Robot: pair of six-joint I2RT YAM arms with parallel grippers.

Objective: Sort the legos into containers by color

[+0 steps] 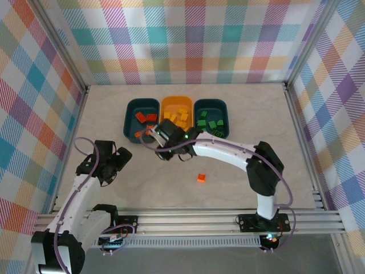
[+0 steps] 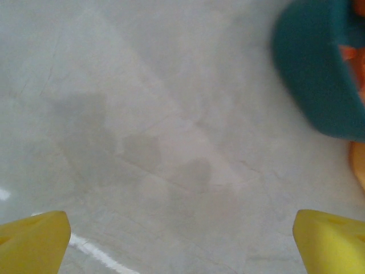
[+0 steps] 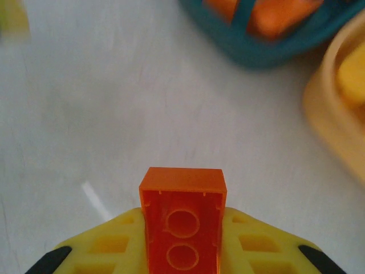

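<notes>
Three containers stand in a row at the back: a left teal tub (image 1: 126, 120) with orange-red legos (image 1: 145, 117), a yellow-orange tub (image 1: 177, 99) with yellow legos (image 1: 179, 119), and a right teal tub (image 1: 226, 118) with green legos (image 1: 212, 124). My right gripper (image 1: 155, 136) hovers at the left teal tub's front edge, shut on an orange-red lego (image 3: 182, 220) held hollow side up between its yellow fingers (image 3: 108, 245). Another orange-red lego (image 1: 201, 177) lies alone on the table. My left gripper (image 1: 118, 160) is open over bare table, its fingertips (image 2: 34, 240) far apart.
In the right wrist view the teal tub (image 3: 256, 54) lies ahead and the yellow-orange tub (image 3: 333, 114) to the right. The left wrist view has the teal tub (image 2: 311, 74) at its upper right. Plaid walls and a metal frame (image 1: 302, 142) enclose the marbled table (image 1: 251, 108).
</notes>
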